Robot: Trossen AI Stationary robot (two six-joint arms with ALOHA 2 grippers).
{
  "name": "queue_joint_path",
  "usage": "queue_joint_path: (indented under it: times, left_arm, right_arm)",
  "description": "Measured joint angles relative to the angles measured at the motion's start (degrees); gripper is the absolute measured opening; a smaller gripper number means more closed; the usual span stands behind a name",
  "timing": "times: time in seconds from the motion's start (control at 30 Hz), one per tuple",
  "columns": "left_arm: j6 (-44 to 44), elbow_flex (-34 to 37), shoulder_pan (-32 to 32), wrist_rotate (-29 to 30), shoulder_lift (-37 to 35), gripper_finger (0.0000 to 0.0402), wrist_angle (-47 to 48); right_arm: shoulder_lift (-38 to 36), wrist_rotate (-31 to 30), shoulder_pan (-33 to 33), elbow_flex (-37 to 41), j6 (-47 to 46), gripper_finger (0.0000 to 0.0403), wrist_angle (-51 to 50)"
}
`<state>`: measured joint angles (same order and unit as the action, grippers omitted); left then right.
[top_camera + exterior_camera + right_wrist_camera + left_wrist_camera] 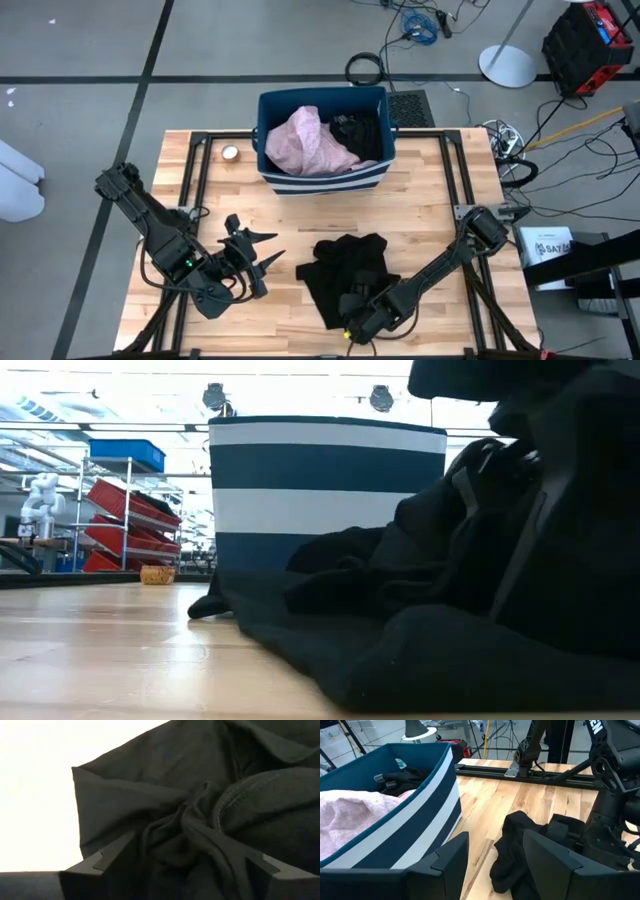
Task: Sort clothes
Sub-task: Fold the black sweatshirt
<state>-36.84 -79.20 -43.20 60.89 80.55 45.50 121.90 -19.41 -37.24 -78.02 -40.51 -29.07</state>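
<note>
A big black garment [345, 270] lies crumpled on the wooden table, near the middle; it also shows in the low view [450, 620] and the left wrist view [520, 845]. My right gripper [358, 302] is open, low over the garment's near part. My left gripper [262, 250] is open and empty, left of the garment, pointing toward it. A pale pink garment [315, 142] and dark pieces [360, 135] lie inside the dark blue bin [322, 182] at the table's far side. My right gripper comes at the black garment slanting down from the near right. Its open fingers [112, 855] stand on either side of a bunched fold [200, 830] of the cloth. They touch the cloth. The garment lies slack on the table.
The bin has a white-striped base [320, 480] and stands at the far middle. A small round object [231, 153] sits left of it. Black rails [200, 170] run along the table's left and right sides. Bare wood [430, 210] lies between the bin and the garment.
</note>
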Motion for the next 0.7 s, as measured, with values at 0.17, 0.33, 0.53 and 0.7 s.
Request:
queue_joint_path:
  times: [0.17,0.33,0.53,0.7]
  left_arm:
    - [0.3,0.0,0.0,-0.6,0.0,0.0199,0.0]
    - [0.3,0.0,0.0,-0.7,0.0,0.0199,0.1]
    - [0.5,0.0,0.0,-1.6,0.0,0.0199,0.1]
    - [1.3,0.0,0.0,-3.1,0.0,0.0199,0.0]
  right_arm:
    - [0.8,-0.9,-0.5,-0.1,-0.7,0.0247,-1.5]
    - [0.8,-0.7,-0.4,-0.2,-1.9,0.0247,-3.7]
    - [0.8,-0.9,-1.2,-0.2,-4.0,0.0237,-4.3]
    - [0.8,-1.8,-2.4,-0.2,-7.3,0.0176,-5.2]
